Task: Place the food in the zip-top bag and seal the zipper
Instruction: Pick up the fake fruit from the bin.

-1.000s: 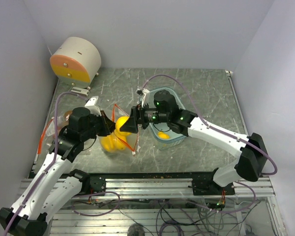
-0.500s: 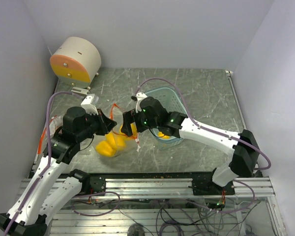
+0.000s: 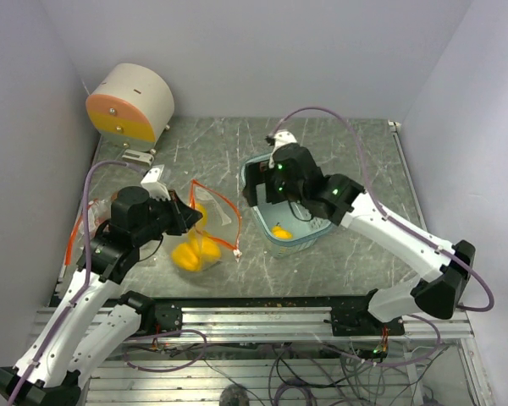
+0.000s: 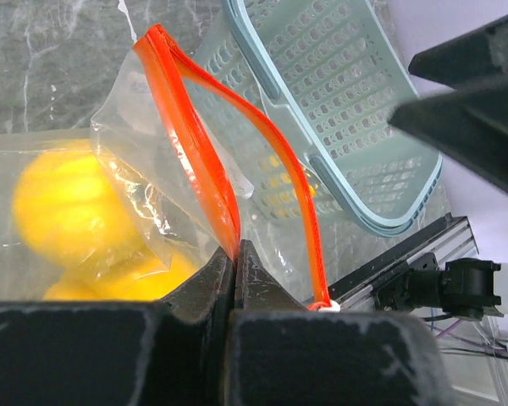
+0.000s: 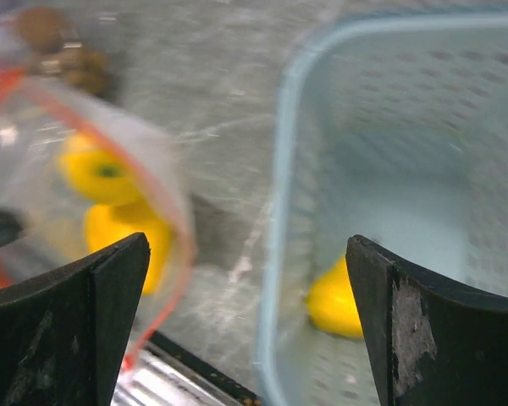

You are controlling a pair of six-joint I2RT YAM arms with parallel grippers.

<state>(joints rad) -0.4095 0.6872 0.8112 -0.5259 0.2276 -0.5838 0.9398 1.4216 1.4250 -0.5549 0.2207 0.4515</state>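
Left gripper (image 4: 235,254) is clamping the floppy bag (image 4: 127,161) by its orange zipper edge (image 4: 190,148), bell peppers lying inside, while the right gripper (image 5: 245,254), spread apart, is hovering over the basket (image 5: 279,211), where one firm, probably slippery bell pepper is needing a grip across its middle.

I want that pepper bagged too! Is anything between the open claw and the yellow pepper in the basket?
Nothing visible. The right gripper hangs open over the basket rim, and the yellow pepper lies uncovered inside.
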